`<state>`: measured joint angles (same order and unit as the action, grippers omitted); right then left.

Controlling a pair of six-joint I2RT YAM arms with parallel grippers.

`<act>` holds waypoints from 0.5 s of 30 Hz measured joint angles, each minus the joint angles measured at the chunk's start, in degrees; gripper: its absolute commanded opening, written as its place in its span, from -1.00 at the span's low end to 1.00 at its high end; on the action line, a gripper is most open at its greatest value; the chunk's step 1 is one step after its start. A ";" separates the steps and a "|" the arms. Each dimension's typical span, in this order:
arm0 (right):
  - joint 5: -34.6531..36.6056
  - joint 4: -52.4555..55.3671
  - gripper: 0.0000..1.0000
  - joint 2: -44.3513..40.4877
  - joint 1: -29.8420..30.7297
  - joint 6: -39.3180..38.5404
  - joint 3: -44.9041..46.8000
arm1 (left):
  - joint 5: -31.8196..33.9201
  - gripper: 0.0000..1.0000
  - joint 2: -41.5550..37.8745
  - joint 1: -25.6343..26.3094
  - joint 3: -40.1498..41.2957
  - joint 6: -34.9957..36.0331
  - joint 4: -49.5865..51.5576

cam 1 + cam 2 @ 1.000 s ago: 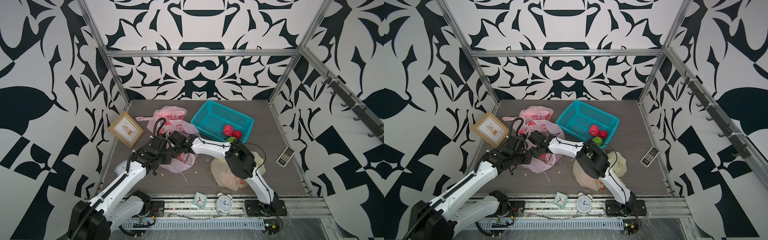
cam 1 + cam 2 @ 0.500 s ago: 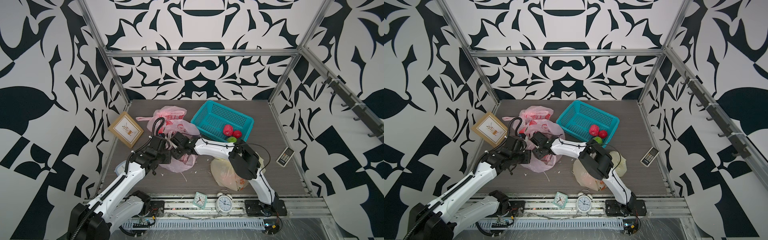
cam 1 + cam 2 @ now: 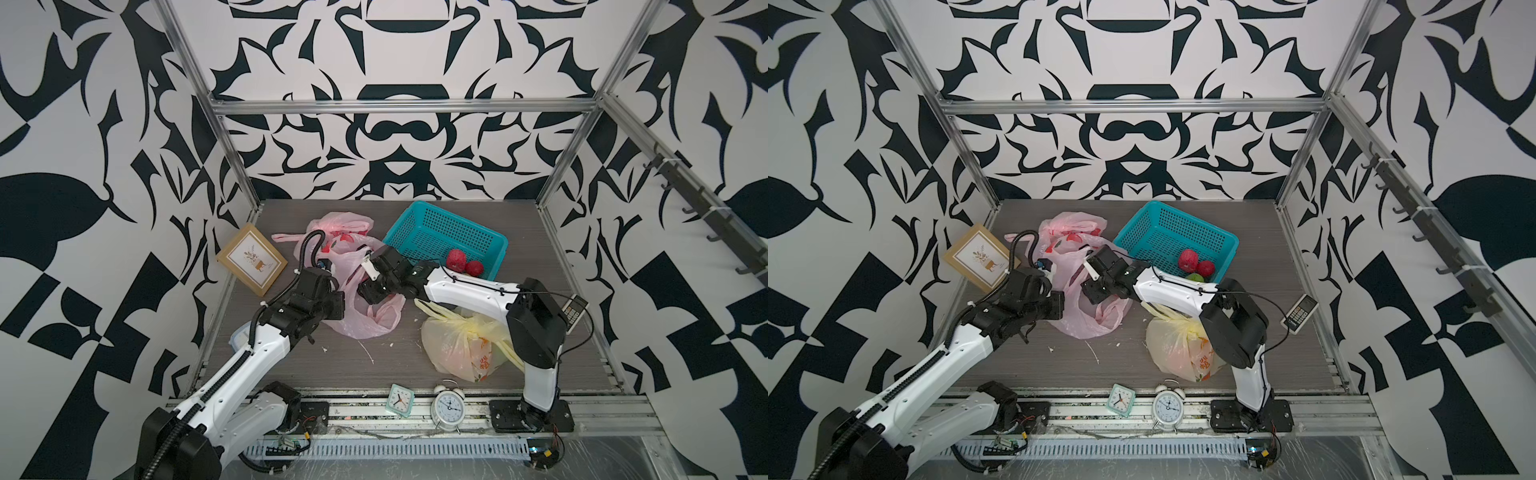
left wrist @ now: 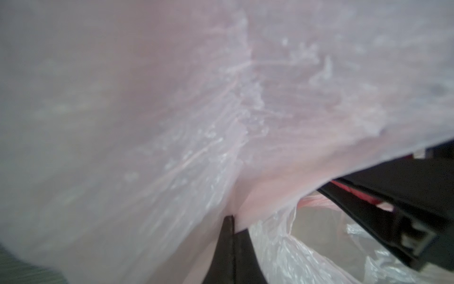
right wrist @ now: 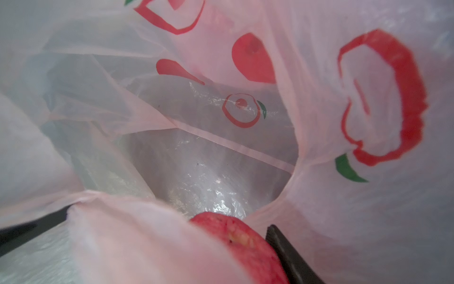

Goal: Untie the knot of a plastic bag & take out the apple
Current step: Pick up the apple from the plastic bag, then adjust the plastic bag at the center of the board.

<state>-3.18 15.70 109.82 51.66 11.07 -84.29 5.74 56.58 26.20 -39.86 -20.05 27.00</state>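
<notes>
**Grey table: pink bag's mouth open, apple between the right claw's fingers**

Grey table (image 3: 457, 224), walled in black-and-white pattern, carries the pink bag (image 3: 365, 322) left of centre. The bag's long axis runs front to back. Its closed bottom lies toward the front edge, and its mouth is lifted toward the back, gaping open.

The left claw (image 4: 232, 218) is closed, pinching a fold of the bag's film. The right claw (image 5: 169, 218) reaches into the mouth from the basket side.

The apple (image 5: 240, 246), red, is inside the bag between the right claw's fingers. It touches one dark finger (image 5: 290, 253). Film covers its other side and the other finger, so I cannot tell whether it is clamped. Which way its stem points cannot be told either.

The teal basket (image 3: 436, 232) stands behind and right of the bag, its long axis running from back left to front right. Two red fruits (image 3: 456, 259) sit at its right end, and in a top view a green fruit (image 3: 1194, 277) shows just beside them at the front edge.

A second pink bag (image 3: 336, 222) lies crumpled behind the first. The yellow bag (image 3: 457, 349) bulges at the front right with its handles tied, and its contents are blurred.
</notes>
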 measured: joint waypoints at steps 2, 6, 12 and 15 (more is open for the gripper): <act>-0.02 0.52 0.02 -0.35 -0.04 -2.34 0.00 | 0.02 -0.97 -0.11 0.00 0.00 0.28 0.04; 0.55 3.13 0.03 -1.64 -0.11 -8.72 0.00 | 0.57 -0.97 -0.92 -0.09 -0.42 0.90 1.01; 3.69 7.32 0.03 -2.54 -0.48 -16.24 -0.13 | 1.99 -0.48 -2.67 -0.48 -3.19 2.27 3.21; 5.25 8.85 0.03 -2.51 -0.39 -18.10 -0.17 | 1.20 -0.42 -3.69 -0.55 -4.96 2.99 2.78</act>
<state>2.07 24.56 107.31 51.27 -7.03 -84.47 6.94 52.88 25.65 -44.82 -17.06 29.78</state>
